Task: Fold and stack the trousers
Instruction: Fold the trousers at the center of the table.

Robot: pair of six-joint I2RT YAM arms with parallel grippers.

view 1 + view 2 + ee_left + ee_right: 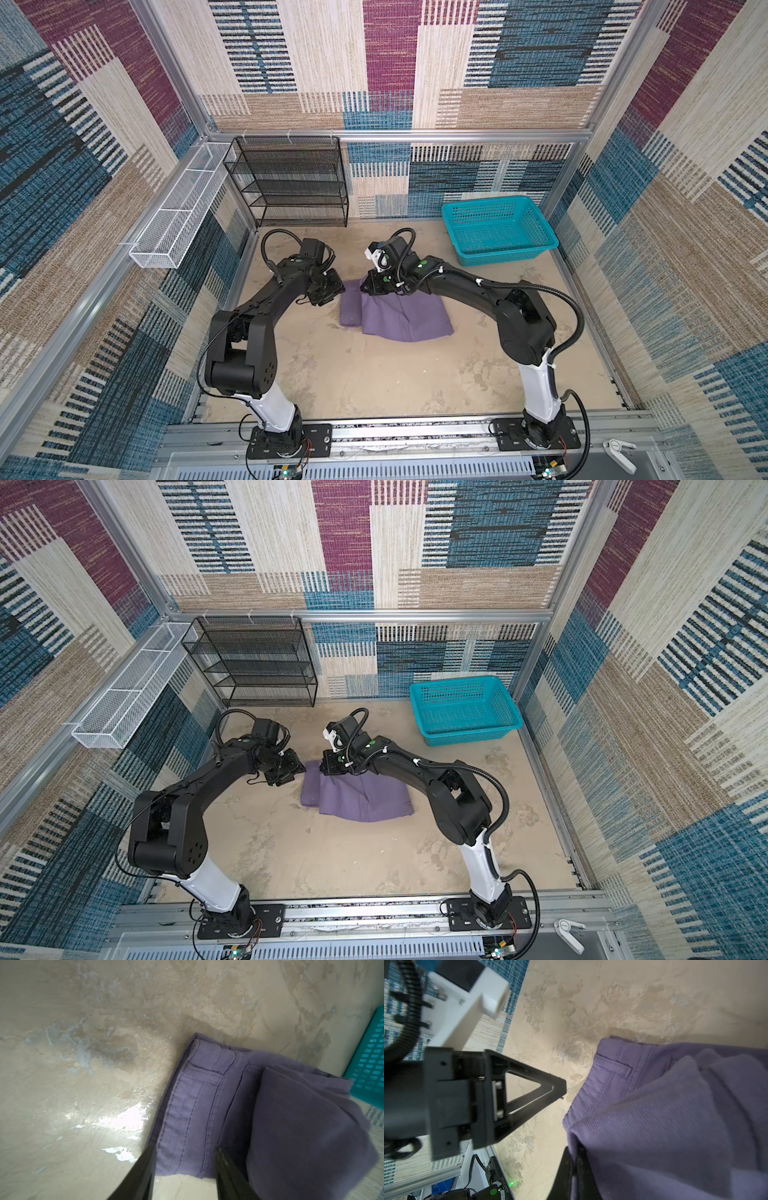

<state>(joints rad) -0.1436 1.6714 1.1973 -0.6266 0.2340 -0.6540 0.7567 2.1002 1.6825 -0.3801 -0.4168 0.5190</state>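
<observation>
While the beige counter (374,374) carries everything, we see the black mesh rack (291,183) well behind the trousers (399,318) on their left. The teal basket (505,257) sits near them, behind on their right. The trousers lie partly folded about mid-counter, with the waistband (187,1115) bared along their left edge. The right gripper (574,1150), we note, is pinched onto a raised fold of cloth at their far edge. The left gripper (559,1089) hangs spread just beside the waistband, holding nothing.
</observation>
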